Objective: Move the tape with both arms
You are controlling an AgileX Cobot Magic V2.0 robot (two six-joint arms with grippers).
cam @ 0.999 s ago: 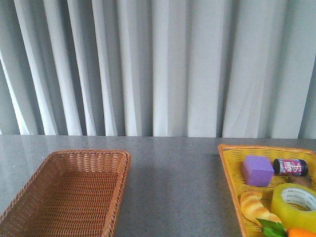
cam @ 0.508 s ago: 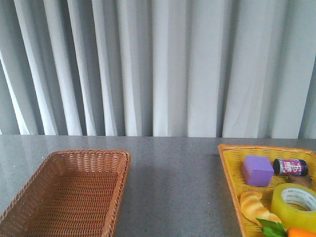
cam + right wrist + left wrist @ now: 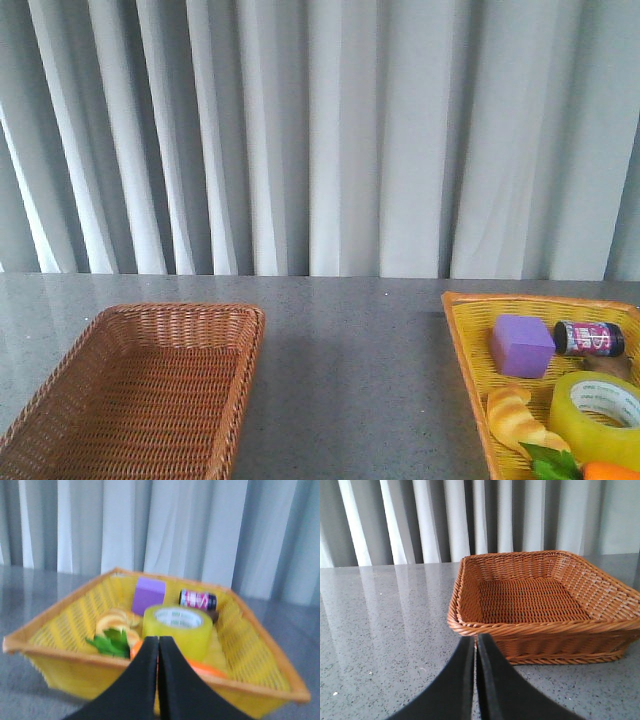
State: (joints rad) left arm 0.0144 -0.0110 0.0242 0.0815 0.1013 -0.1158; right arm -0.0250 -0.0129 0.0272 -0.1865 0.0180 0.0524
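Both the left gripper (image 3: 475,647) and the right gripper (image 3: 158,647) are clenched on nothing, and only the wrist views show them. The tape (image 3: 177,630) lies flat in the yellow basket (image 3: 60,625) on the worktop (image 3: 350,370), beside the purple block (image 3: 521,346), its core hole facing up.

Two baskets (image 3: 150,390) (image 3: 465,345), one tape (image 3: 600,415)

You're seeing only fingertips here: the left matte black gripper (image 3: 475,652) shows two smooth, flat tapering blades, plain and unmarked. The right matte black gripper (image 3: 158,652) looks identical, same dark wedge shape, slightly blurred.
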